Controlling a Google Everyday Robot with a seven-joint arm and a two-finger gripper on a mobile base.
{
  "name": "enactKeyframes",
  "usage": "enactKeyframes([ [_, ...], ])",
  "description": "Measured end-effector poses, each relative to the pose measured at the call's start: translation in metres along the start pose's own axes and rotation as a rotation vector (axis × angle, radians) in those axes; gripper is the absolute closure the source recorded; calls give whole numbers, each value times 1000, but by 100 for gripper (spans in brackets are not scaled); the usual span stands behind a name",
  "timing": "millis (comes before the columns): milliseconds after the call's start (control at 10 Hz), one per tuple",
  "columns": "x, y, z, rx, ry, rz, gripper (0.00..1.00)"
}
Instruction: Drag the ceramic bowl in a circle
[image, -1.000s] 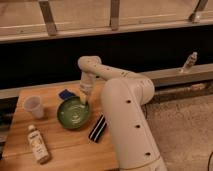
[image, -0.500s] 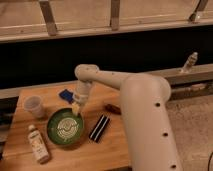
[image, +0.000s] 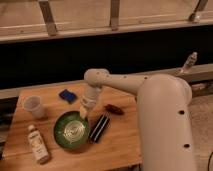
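My hand, pressed together, meets the far-right rim of the round glossy green ceramic bowl, seemingly touching it. The bowl's centre lies near-left of my hand.

You have a wooden table in front of you, and its right edge is hidden behind the arm. Near the left edge, toward the far side, a pale cup stands upright. Close to the far edge, a small blue block lies flat. The green bowl sits about mid-surface, closer to the near edge, and the gripper is down at its far rim. Just right of the bowl lies a black bar, set at an angle and almost touching it. Beyond the bar, a small dark reddish thing lies apart. By the near left corner, a pale bottle lies on its side.
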Motion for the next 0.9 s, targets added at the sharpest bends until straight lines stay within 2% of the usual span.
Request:
enactKeyframes([
  [200,-11,-33,-12,22,-6,13,100],
  [300,-24,-49,-19,27,-11,3,100],
  [400,-34,-54,-21,28,-14,-14,100],
  [600,-65,-50,-25,34,-22,-92,100],
  [800,-78,-32,-28,40,-33,-162,100],
  [900,-81,-14,-26,37,-37,-205,100],
])
